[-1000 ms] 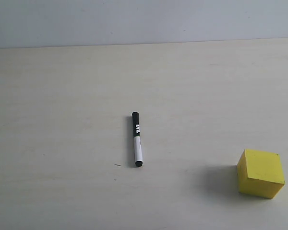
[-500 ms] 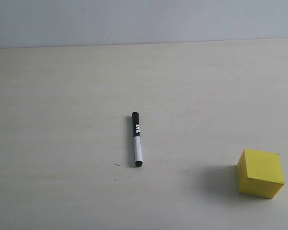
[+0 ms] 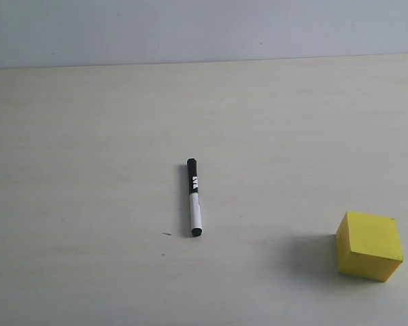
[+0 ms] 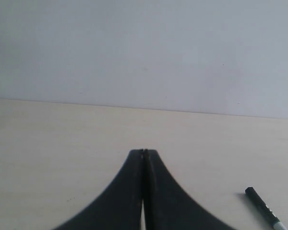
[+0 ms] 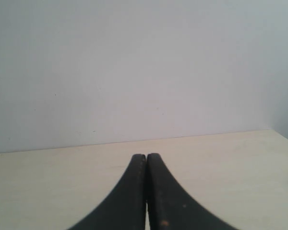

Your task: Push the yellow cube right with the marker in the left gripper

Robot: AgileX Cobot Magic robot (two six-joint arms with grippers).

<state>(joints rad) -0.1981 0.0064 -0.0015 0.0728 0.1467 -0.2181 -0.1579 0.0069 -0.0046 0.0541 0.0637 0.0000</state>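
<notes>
The marker (image 3: 194, 197) lies flat near the middle of the pale table, black cap toward the far wall, white barrel toward the front. The yellow cube (image 3: 369, 245) rests at the front right, well apart from it. Neither arm shows in the exterior view. In the left wrist view my left gripper (image 4: 143, 152) is shut with nothing between its black fingers, and the marker (image 4: 264, 208) lies loose on the table off to one side. My right gripper (image 5: 146, 156) is shut and holds nothing, hovering over bare table.
The pale wooden table (image 3: 88, 136) runs back to a plain grey-white wall (image 3: 204, 27). A tiny dark speck (image 3: 166, 235) sits on the tabletop beside the marker's near end.
</notes>
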